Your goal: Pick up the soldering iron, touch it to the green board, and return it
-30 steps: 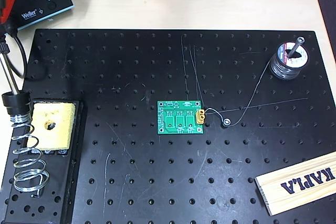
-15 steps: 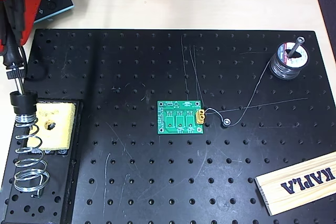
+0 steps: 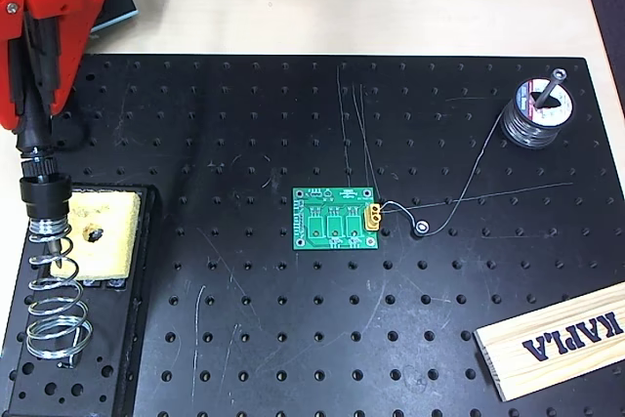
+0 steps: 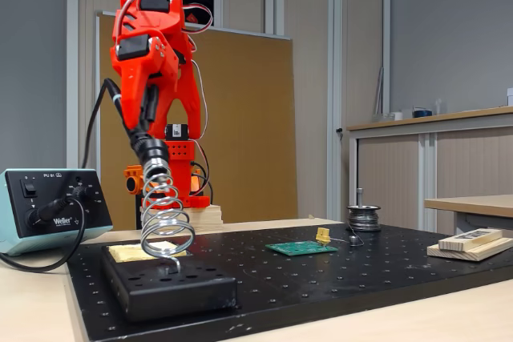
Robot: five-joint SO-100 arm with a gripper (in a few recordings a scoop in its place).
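Leftmost in the fixed view sits the teal-and-black Weller control box (image 4: 46, 207) on the pale table (image 4: 32, 302), well left of the coiled spring holder (image 4: 164, 218). That holder stands on a black tray (image 4: 172, 286) at the near left corner of the black perforated plate (image 4: 337, 278), and it serves as the landmark. Just beside its coil, toward the plate's middle in the overhead view, lies the yellow sponge (image 3: 103, 231) with a hole in it. Directly above the holder's black collar, the red arm's gripper (image 3: 34, 119) reaches down, closed around the dark handle of the soldering iron (image 4: 143, 130), which slants into the top of the coil; the tip is hidden inside the spring. The iron's black cable (image 4: 96, 118) loops back toward the control box.

Well right of the holder, near the plate's centre, the green board (image 3: 337, 218) lies flat, its yellow connector on the edge facing away from the holder. Thin solder wire runs from there to a solder spool (image 3: 536, 109) far from the holder, near the plate's back right corner. A wooden block marked KAPLA (image 3: 557, 339) lies at the front right corner.
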